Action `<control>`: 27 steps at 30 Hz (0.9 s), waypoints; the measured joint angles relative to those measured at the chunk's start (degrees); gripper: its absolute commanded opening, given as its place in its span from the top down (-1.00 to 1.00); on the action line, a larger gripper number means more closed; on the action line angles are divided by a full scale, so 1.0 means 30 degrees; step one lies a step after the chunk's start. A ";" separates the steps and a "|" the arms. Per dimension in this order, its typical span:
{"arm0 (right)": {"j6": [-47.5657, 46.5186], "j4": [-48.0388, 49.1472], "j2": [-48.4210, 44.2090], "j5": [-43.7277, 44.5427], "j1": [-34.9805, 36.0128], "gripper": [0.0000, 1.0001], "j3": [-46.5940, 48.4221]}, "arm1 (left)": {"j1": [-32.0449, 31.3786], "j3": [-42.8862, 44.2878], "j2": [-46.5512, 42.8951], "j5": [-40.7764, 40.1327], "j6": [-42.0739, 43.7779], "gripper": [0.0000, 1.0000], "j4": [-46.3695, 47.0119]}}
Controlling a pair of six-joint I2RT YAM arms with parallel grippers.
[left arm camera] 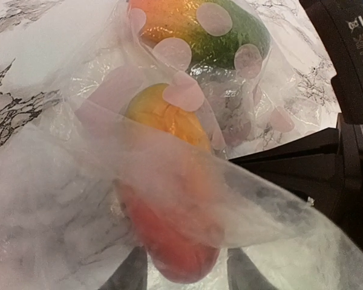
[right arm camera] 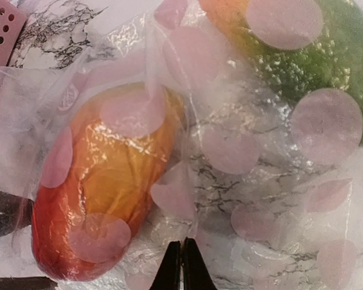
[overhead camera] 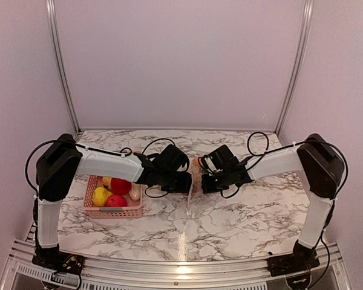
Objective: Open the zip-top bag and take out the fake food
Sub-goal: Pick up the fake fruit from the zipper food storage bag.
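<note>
Above table point(overhead camera: 260, 217), right hand point(right arm camera: 182, 244) pinches zip-top bag point(right arm camera: 242, 181).

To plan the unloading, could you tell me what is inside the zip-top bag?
Through the zip-top bag show a red-orange fruit and a green-orange fruit; anything beneath them is covered.

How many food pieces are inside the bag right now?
2. An orange-red piece lies at the left inside the bag in the right wrist view; a green-and-orange one sits at the upper right. More may be hidden behind the crinkled plastic.
</note>
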 measured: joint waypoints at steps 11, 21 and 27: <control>0.0000 0.0000 0.0102 0.0007 0.0000 0.94 0.0000 | -0.0204 0.1086 0.0925 -0.0619 0.0546 0.02 -0.0947; 0.0000 -0.0022 0.0117 0.0015 0.0000 0.93 0.0000 | -0.0313 0.1690 0.1486 -0.0933 0.0874 -0.12 -0.1260; -0.0015 -0.0328 0.0102 0.0036 0.0000 0.83 0.0080 | -0.0393 0.0969 0.1348 -0.1013 0.0867 -0.09 -0.1056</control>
